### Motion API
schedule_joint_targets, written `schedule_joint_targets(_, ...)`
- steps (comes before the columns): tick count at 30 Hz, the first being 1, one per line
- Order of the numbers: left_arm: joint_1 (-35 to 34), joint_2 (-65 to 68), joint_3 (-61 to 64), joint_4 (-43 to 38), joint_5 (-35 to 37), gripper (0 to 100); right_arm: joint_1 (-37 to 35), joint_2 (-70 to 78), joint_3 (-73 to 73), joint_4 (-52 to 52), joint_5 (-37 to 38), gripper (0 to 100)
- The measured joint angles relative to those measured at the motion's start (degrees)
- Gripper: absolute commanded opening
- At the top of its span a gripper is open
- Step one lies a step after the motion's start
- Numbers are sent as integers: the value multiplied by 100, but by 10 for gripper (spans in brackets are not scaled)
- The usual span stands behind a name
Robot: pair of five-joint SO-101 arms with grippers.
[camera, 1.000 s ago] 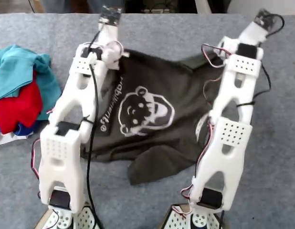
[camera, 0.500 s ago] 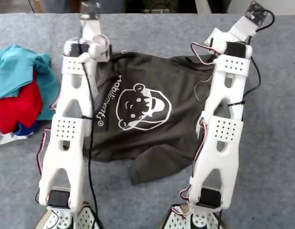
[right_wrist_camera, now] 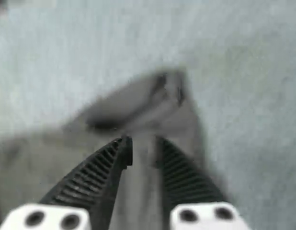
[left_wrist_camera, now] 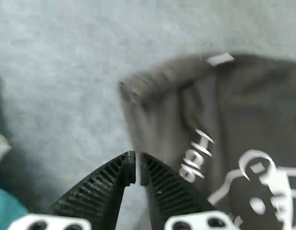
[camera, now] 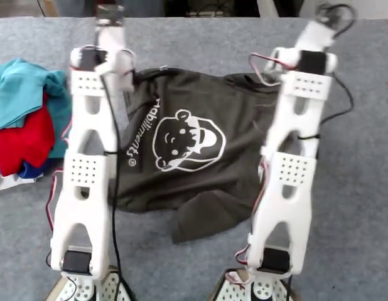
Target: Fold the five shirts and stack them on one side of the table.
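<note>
I take the step in hand to be laying the dark olive-grey cotton T-shirt with the white cartoon print (camera: 213, 182) flat before any fold, and it lies across the middle of the grey felt-covered desk (camera: 363, 157), between my two arms, print side up. My right end effector (right_wrist_camera: 141, 148) is narrowed above a bunched ridge of the shirt's far edge, with no cloth between its ribbed black fingers (right_wrist_camera: 184, 177). My left end effector (left_wrist_camera: 137, 165) is closed to a thin slit right at the shirt's other far corner; I cannot tell whether any cloth is actually caught in it. To do this well, I should pull both far corners apart evenly and low over the desk, so that the knit stretches smooth rather than rucking. I also judge that the near flap, which looks doubled over, needs flattening first. The cloth is soft and limp, creasing into rolls at the edges, and the felt looks likely to grip it. The loose heap of teal, red and blue shirts (camera: 24, 125) sits well apart at the desk's left side.
</note>
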Motion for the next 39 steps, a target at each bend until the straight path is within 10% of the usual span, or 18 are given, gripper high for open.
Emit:
schedule_joint_targets(22,976,-387,3253,26,9,28,-237,-2418,6013,9,1442,14)
schedule_joint_targets(30,1002,-2040,6110,-1081,9,28,-237,-3991,9284,-1459,1943,14)
schedule_joint_targets(39,1248,-5424,11552,-4105,-554,28,-246,-5987,12686,-2620,2857,14)
